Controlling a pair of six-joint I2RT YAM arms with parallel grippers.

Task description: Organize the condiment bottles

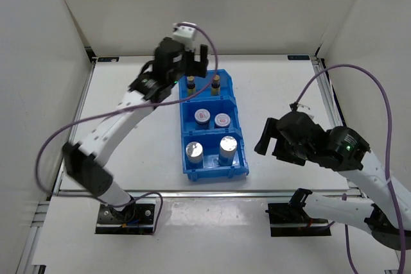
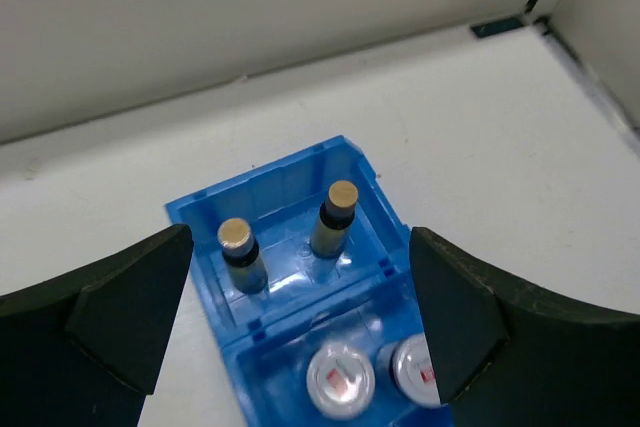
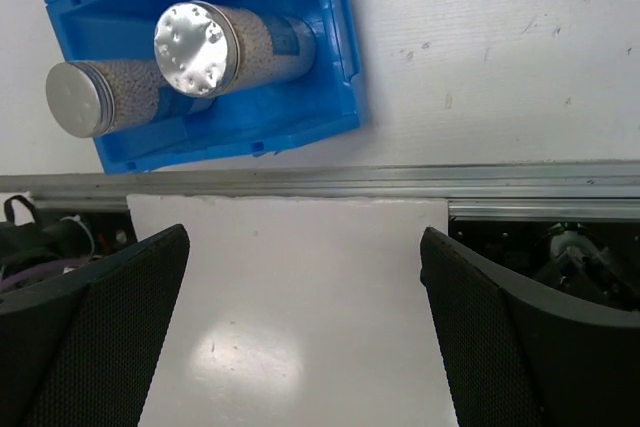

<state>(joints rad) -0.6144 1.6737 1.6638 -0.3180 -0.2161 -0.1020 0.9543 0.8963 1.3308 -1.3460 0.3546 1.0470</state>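
The blue three-compartment bin [image 1: 239, 108] holds all the bottles. Two amber bottles with gold caps [image 1: 191, 83] [image 1: 216, 82] stand in the far compartment, also in the left wrist view [image 2: 240, 252] [image 2: 335, 215]. Two white-lidded jars [image 1: 202, 117] [image 1: 222, 120] sit in the middle compartment. Two silver-topped cylinders [image 1: 195, 152] [image 1: 228, 145] stand in the near one, also in the right wrist view [image 3: 230, 42] [image 3: 95, 97]. My left gripper [image 1: 197, 62] is open and empty above the bin's far end. My right gripper [image 1: 270, 142] is open and empty, right of the bin.
White walls enclose the table on the left, back and right. A metal rail [image 3: 400, 182] runs along the table's near edge. Purple cables [image 1: 359, 75] loop off both arms.
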